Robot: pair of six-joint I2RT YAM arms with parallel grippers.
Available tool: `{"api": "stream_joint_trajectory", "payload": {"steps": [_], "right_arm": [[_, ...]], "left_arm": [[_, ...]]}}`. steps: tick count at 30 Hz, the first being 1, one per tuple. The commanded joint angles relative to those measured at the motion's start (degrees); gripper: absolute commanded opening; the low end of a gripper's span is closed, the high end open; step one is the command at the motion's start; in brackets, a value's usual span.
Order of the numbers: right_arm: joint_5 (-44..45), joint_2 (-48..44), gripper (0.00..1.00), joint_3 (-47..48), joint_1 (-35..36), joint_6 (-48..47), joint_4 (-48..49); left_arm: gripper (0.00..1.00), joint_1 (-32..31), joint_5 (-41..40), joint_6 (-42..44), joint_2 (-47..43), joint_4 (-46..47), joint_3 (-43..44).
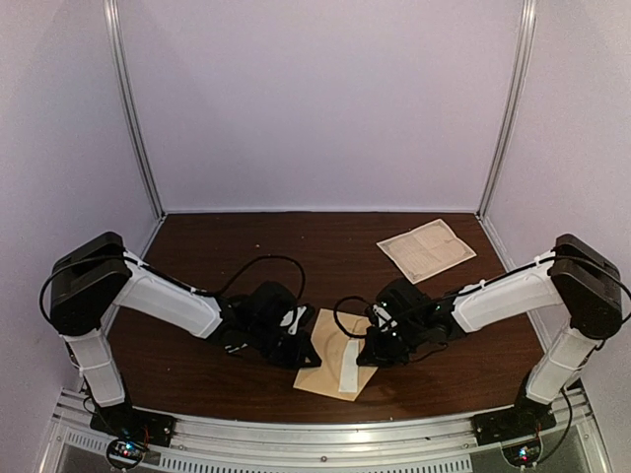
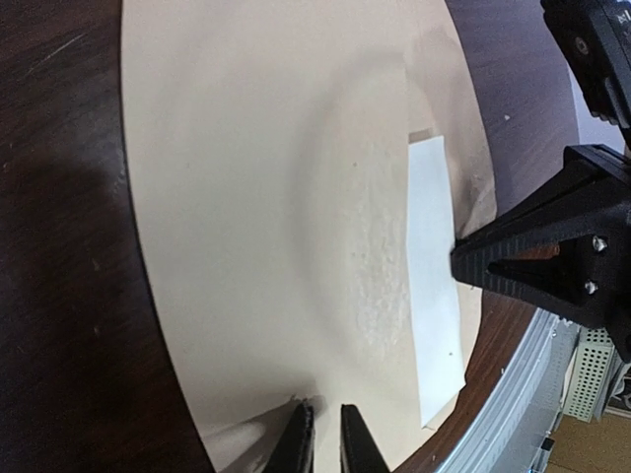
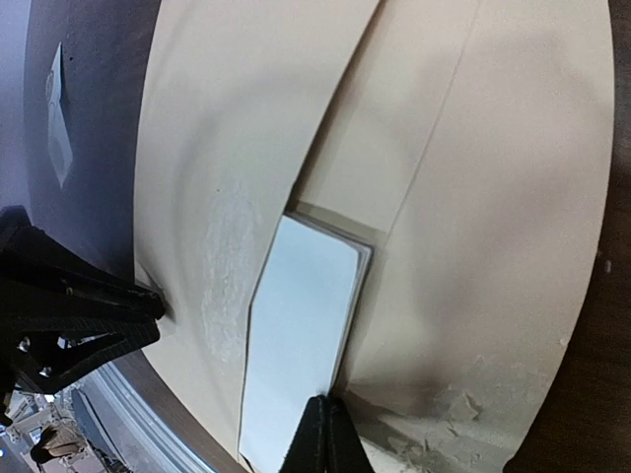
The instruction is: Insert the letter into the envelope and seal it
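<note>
The tan envelope [image 1: 323, 340] lies flat near the table's front edge, between both grippers. The white letter [image 3: 296, 335] is partly tucked under the envelope's [image 3: 473, 197] slanted top layer, its near end sticking out. My right gripper [image 3: 329, 426] is shut, with its tips on the letter's right edge and nothing between them. My left gripper [image 2: 326, 434] rests its tips on the envelope's [image 2: 256, 197] left edge. Its jaws are a narrow slit apart and a small crease runs to one fingertip. Whether they pinch paper is unclear.
A pale creased sheet [image 1: 426, 248] lies at the back right of the dark wooden table [image 1: 246, 246]. A metal rail [image 1: 325, 434] runs along the front edge just below the envelope. Lilac walls close in the back and both sides.
</note>
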Motion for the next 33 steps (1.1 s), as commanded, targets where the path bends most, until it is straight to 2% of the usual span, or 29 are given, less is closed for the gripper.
{"api": "stream_joint_trajectory", "payload": {"steps": [1,8,14,19,28,33], "right_arm": [[0.11,2.23,0.00,1.42,1.11,0.95,1.42],[2.32,-0.06,0.01,3.58,1.23,0.71,-0.52],[3.52,-4.98,0.07,4.64,1.23,-0.46,-5.95],[4.28,-8.67,0.15,3.94,2.07,0.39,-8.33],[4.26,-8.33,0.23,-0.71,4.97,5.53,-2.86],[3.25,-6.19,0.23,-1.01,5.70,5.91,-0.82]], "left_arm": [[0.11,-0.61,0.52,-0.01,1.11,1.58,0.52],[0.12,-1.09,-2.60,-0.15,-2.52,1.10,0.66],[0.25,-1.07,-5.95,0.42,-8.42,-1.89,2.14],[0.35,-0.57,-7.51,1.03,-9.66,-3.74,1.10],[0.38,0.28,-6.90,-0.27,-9.04,-2.07,-2.66],[0.38,0.24,-7.93,-0.24,-9.12,-3.47,-3.39]]}}
